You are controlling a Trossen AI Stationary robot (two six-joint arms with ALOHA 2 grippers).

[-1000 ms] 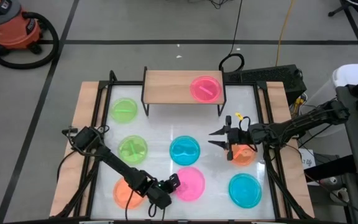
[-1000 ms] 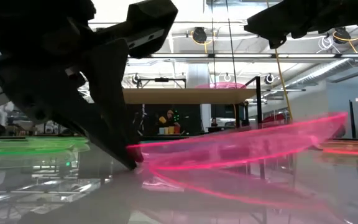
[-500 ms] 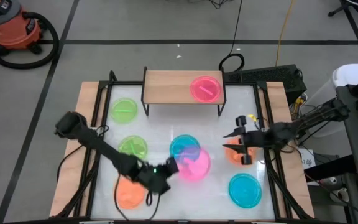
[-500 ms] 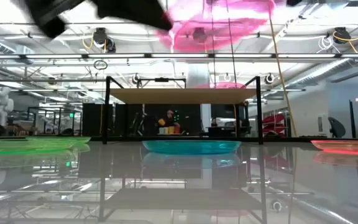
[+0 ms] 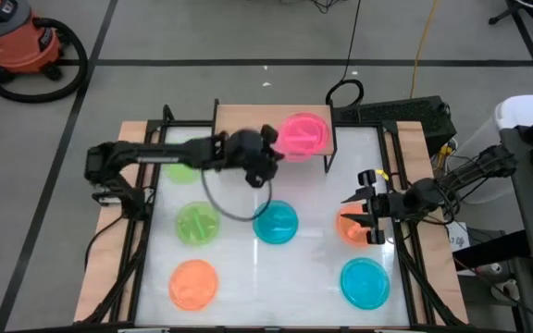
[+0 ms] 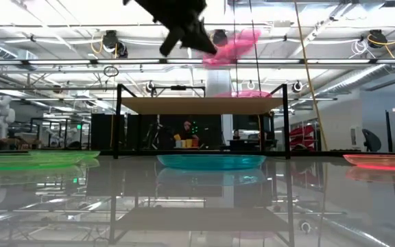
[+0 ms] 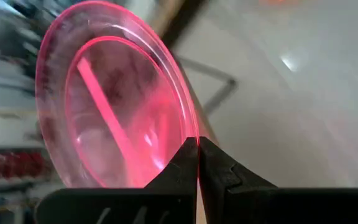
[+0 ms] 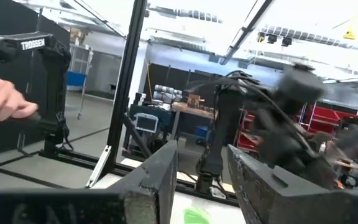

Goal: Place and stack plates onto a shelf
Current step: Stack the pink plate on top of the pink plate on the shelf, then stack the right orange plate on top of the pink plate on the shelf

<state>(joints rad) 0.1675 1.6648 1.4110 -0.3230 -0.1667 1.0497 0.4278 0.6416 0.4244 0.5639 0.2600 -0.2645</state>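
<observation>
Room: an open workshop with a grey floor around the white counter [image 5: 248,268]; a person's hand [image 8: 2,102] shows far behind.
Change: half a second ago the left gripper [image 5: 268,159] hung low over the counter's middle with the carried pink plate [image 7: 114,99]; now it is up at the shelf [image 5: 248,129].
Left fingers: pinched on the plate's rim, the disc spreading out ahead of the fingertips.
Meaning: I judge the carry is nearly done, with the release onto the stack left.
Shelf plate: another pink plate [image 5: 308,128] lies flat just beyond the fingertips.
Orientation: round, so no long axis; the held plate hangs tilted, rim-first toward the shelf.
Right gripper [image 5: 357,211]: fingers spread, empty, over the orange plate [image 5: 348,227].
Counter plates: green, blue and orange ones remain.
</observation>
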